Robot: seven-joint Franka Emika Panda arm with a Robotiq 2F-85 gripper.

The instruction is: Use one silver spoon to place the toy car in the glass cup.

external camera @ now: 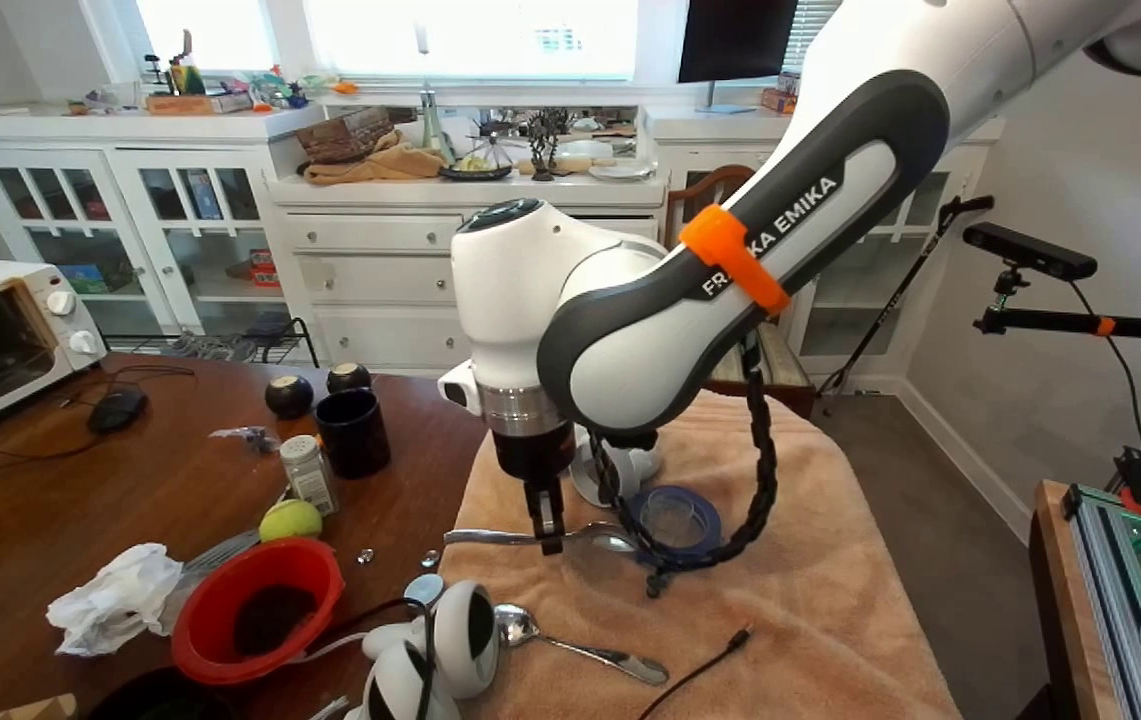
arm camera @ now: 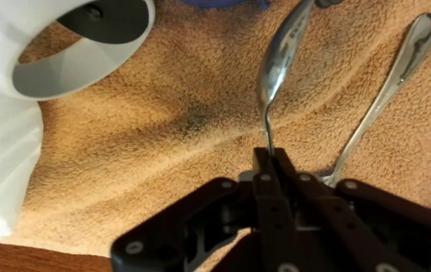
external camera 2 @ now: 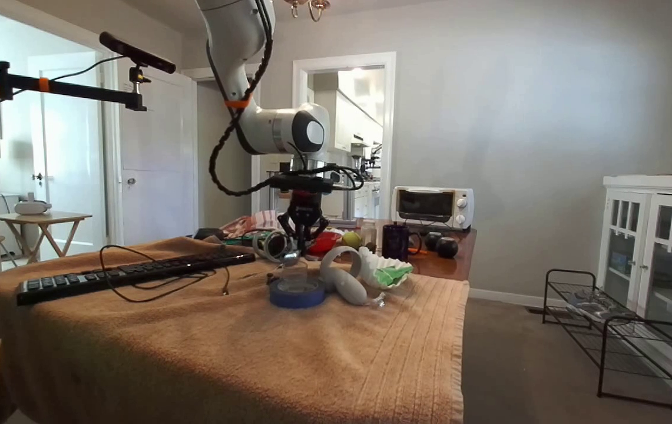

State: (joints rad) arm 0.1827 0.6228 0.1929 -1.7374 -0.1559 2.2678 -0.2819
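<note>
My gripper (external camera: pixel 550 545) points down and is shut on the handle of a silver spoon (external camera: pixel 493 537). In the wrist view the fingertips (arm camera: pixel 270 153) pinch the handle, with the spoon's bowl (arm camera: pixel 281 56) extending away. The bowl (external camera 2: pixel 290 258) shows close to the glass cup's mouth in an exterior view. The clear glass cup (external camera 2: pixel 295 270) appears to stand within a blue tape ring (external camera 2: pixel 297 297). A second silver spoon (external camera: pixel 585 650) lies on the towel, also in the wrist view (arm camera: pixel 389 85). A small dark object (external camera: pixel 658 582) sits beside the ring; I cannot tell if it is the toy car.
White controllers (external camera: pixel 465 640) (external camera 2: pixel 347 285) lie on the towel, one close to the tape ring. A white shell-like dish (arm camera: pixel 7 162) is beside it. A red bowl (external camera: pixel 195 620), dark mug (external camera: pixel 352 440) and keyboard (external camera 2: pixel 123 274) are also around. The arm's cable hangs well above the ring.
</note>
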